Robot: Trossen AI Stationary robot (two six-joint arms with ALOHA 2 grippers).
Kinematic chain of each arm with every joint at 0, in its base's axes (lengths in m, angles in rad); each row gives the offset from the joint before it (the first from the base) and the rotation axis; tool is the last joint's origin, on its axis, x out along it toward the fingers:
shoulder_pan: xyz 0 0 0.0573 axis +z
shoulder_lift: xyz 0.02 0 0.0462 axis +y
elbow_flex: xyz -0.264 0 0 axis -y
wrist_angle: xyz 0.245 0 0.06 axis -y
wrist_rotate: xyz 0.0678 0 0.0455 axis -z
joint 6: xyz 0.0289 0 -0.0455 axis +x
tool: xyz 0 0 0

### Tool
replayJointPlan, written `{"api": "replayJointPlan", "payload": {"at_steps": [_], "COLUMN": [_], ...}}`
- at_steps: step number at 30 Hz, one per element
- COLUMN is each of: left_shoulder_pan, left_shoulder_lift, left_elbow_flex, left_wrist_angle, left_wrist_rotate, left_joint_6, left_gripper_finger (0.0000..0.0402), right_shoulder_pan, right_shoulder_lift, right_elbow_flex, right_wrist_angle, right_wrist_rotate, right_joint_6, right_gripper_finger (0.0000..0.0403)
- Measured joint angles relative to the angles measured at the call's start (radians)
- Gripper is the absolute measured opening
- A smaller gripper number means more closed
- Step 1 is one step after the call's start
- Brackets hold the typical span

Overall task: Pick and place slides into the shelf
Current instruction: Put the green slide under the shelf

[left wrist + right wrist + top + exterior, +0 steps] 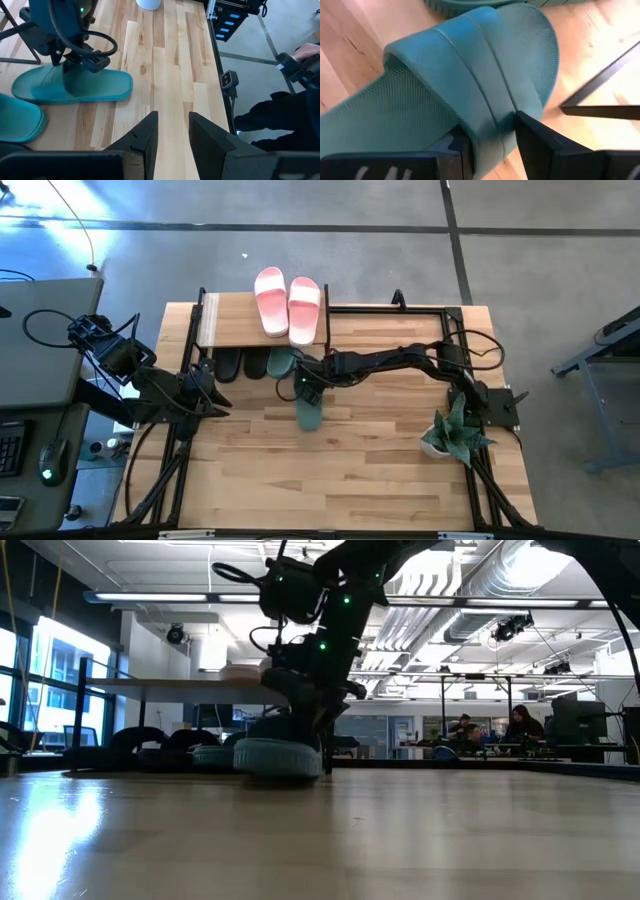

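A sage green slide (310, 416) lies on the table in front of the shelf (235, 320), and my right gripper (490, 145) is partly open around its strap. The other green slide (282, 364) and the black pair (240, 365) stand on the shelf's lower level, under the wooden top board. The pale pink pair (288, 305) rests on that board. At the table's left edge my left gripper (173, 131) hangs mostly closed, with nothing between its fingers. My right gripper has the green slide's wide strap (487, 120) between its two fingers, close to one side of the slide. One finger (457, 150) is outside the strap and the other inside it. The fingers slant down from above. The slide's sole (275, 768) sits on the table.
A potted plant (455, 430) stands near the table's right edge, beside the right arm's base. Bare wooden tabletop (350, 480) stretches toward the near edge. A person's dark sleeve (280, 120) shows beyond the table edge, and people sit in the room behind (520, 725).
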Motion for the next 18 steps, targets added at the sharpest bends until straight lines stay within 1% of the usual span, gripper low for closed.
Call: {"api": "replayJointPlan", "payload": {"at_steps": [7,12,15,18], "left_shoulder_pan": [0.0,0.0,0.0,0.0], "left_shoulder_lift": [0.0,0.0,0.0,0.0], "left_elbow_flex": [0.0,0.0,0.0,0.0], "left_wrist_angle": [0.0,0.0,0.0,0.0], "left_wrist_rotate": [0.0,0.0,0.005,0.02], "left_joint_6": [0.0,0.0,0.0,0.0], "left_gripper_finger": [0.0095,0.0095,0.0095,0.0095], "right_shoulder_pan": [0.009,0.005,-0.002,-0.012], "right_shoulder_lift": [-0.043,-0.044,-0.044,-0.044], "right_elbow_flex": [0.02,0.04,0.039,0.039], "right_wrist_angle": [-0.038,-0.053,-0.054,-0.057], "right_wrist_rotate": [0.014,0.003,-0.054,-0.165], "right_joint_6": [-0.014,-0.013,-0.011,-0.021], "right_gripper_finger": [0.0113,0.0113,0.0113,0.0113]}}
